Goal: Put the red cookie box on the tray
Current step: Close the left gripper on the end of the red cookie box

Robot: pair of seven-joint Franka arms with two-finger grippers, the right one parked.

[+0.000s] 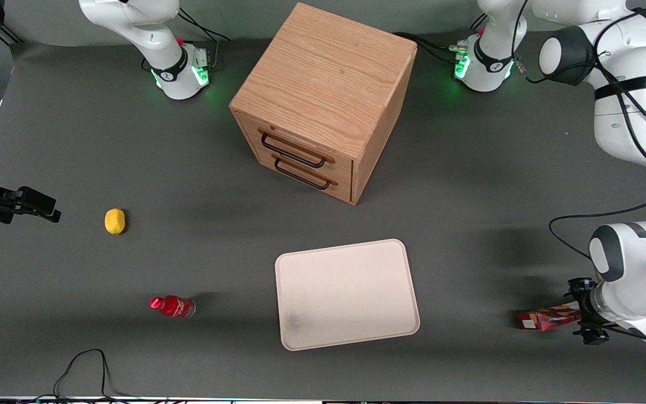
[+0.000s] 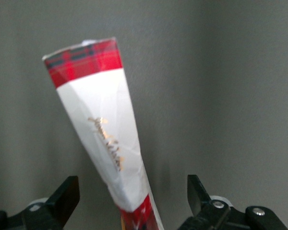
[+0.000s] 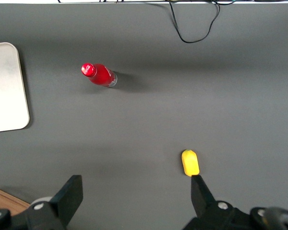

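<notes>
Red cookie box lies between the spread jaws, ungrasped, at the working arm's end of the bench.

The bench [image 1: 469,196] is mostly bare between the tray [image 1: 346,293] and the working arm. The wooden drawer cabinet [image 1: 323,101] stands farther from the front camera than the tray. The red cookie box [image 1: 547,318] sits level with the tray's near edge, its long axis running straight out from the gripper [image 2: 132,201] toward the tray. The jaws stand wide on either side of the box's end, touching nothing. The likely move is closing, then carrying sideways over bare bench.
</notes>
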